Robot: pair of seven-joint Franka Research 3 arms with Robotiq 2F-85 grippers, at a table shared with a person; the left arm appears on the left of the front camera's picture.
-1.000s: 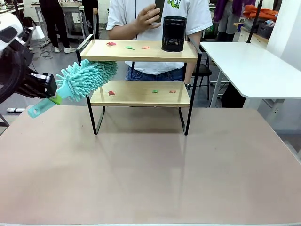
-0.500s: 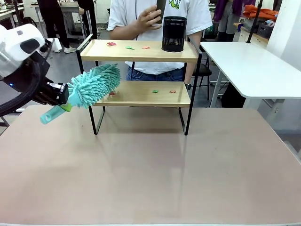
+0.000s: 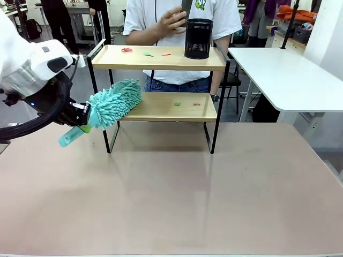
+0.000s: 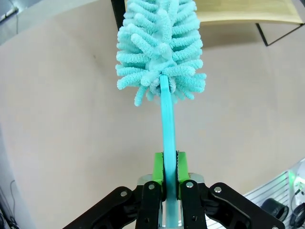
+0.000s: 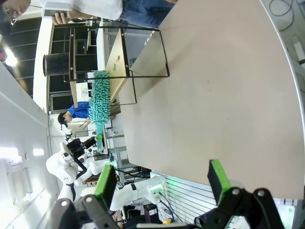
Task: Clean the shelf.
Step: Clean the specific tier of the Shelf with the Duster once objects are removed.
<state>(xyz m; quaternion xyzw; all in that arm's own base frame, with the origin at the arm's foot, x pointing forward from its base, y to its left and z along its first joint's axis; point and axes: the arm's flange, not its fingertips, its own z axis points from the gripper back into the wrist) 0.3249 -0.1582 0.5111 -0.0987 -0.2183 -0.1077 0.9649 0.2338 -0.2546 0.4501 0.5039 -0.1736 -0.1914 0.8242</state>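
The shelf (image 3: 161,58) stands at the far middle of the brown table, two wooden boards in a black frame. Small red and green scraps (image 3: 127,50) lie on its top board, and a few more scraps (image 3: 177,103) on the lower one. My left gripper (image 3: 80,120) is shut on the handle of a turquoise fluffy duster (image 3: 115,100). The duster's head reaches over the left end of the lower board. In the left wrist view the green pads (image 4: 158,167) clamp the duster's handle (image 4: 167,119), with the lower board (image 4: 248,12) ahead. My right gripper (image 5: 162,179) is open and holds nothing, far from the shelf (image 5: 119,52).
A black mesh cup (image 3: 198,38) stands on the right of the top board. A person (image 3: 182,16) stands close behind the shelf, one hand raised with a dark object. A white table (image 3: 289,75) sits at the right. The brown table (image 3: 171,193) stretches in front.
My left arm has swung right and slightly down, carrying the duster's head from left of the shelf onto the left end of the lower board. A red scrap there is now covered.
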